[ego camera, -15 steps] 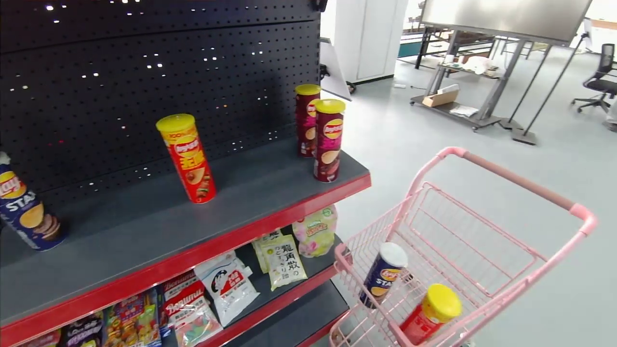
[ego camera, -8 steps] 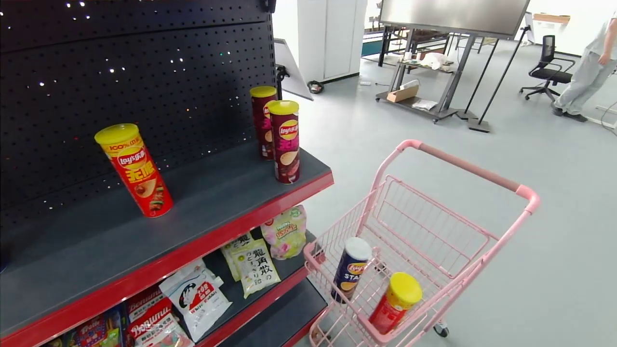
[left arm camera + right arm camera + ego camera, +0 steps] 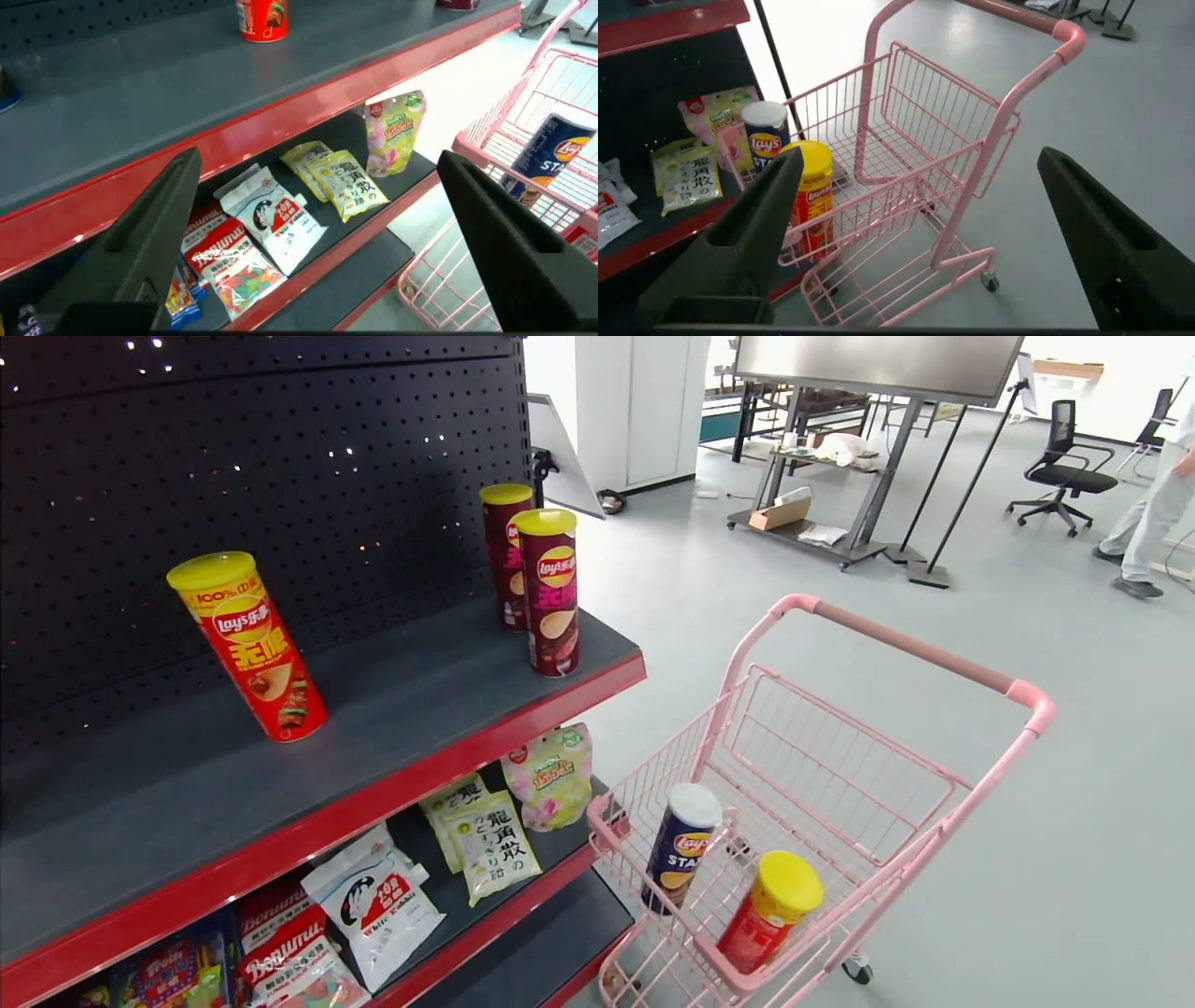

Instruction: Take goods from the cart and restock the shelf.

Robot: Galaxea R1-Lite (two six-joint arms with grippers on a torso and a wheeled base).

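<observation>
Head view looks down on a dark shelf (image 3: 373,709) with a red front edge, backed by a black pegboard (image 3: 280,448). A pink cart (image 3: 896,644) stands on the grey floor just to the shelf's right. Two goods wait in the cart's basket, at the end near the shelf. One is a blue can (image 3: 681,845) with a white lid, tilted against the wire wall. Just beside it, and nearer the robot, a yellow-lidded red can (image 3: 767,915) leans as well.

On the top board a tall red can (image 3: 252,649) stands upright towards the left. At the right end two maroon cans (image 3: 551,593) stand upright, one close behind the other. The tall red can is well apart from them, with bare board between. On the board below lie snack bags (image 3: 485,845), some flat and some propped.

Left wrist view has the left gripper (image 3: 318,161) hovering in front of the lower boards, and its fingers (image 3: 149,233) are spread wide with nothing between them. The snack bags (image 3: 346,187) lie beyond it.

Right wrist view has the right gripper (image 3: 920,159) hanging above and beside the cart (image 3: 971,121). Its fingers (image 3: 1102,233) are likewise wide apart and hold nothing. The blue can (image 3: 766,140) and the yellow-lidded red can (image 3: 813,201) sit in the basket corner beyond one finger.
</observation>
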